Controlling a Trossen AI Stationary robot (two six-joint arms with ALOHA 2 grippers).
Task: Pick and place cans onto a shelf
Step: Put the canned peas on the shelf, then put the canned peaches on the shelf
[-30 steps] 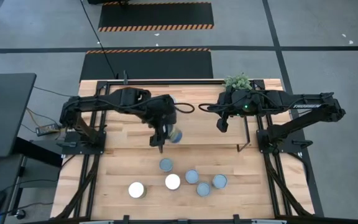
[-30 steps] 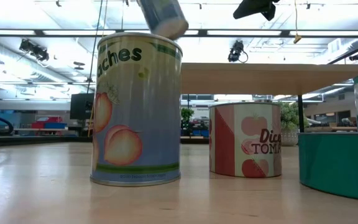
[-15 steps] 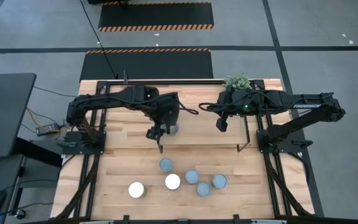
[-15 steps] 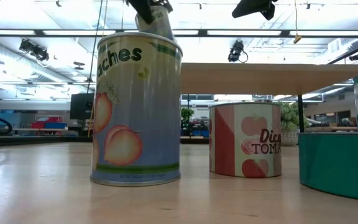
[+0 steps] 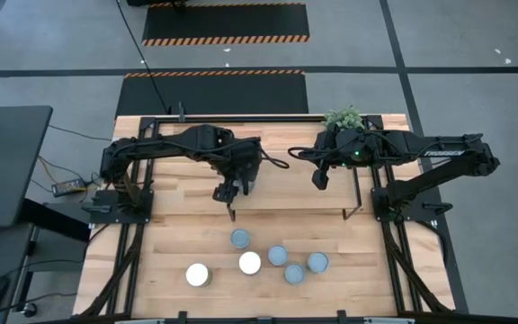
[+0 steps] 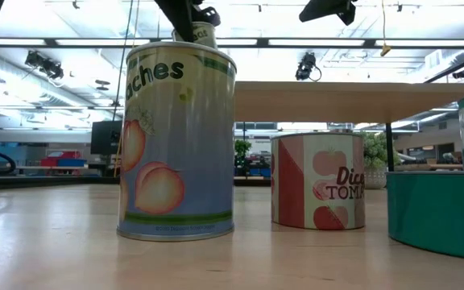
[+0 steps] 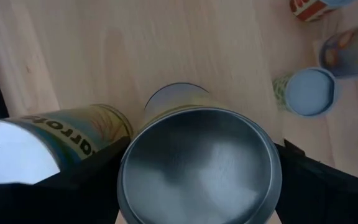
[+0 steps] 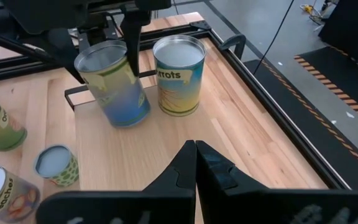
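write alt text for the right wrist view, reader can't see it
The left gripper holds a tilted can just above the wooden shelf, beside an upright can labelled carrots. The right gripper is shut in the foreground.

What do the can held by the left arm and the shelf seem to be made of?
Held tilted blue-and-yellow cylindrical can: probably metal, shiny silvery end with a raised rim, printed label around it. Low rectangular shelf: light wood, matte, visible grain and plank seams, with a thin black, likely metal frame.
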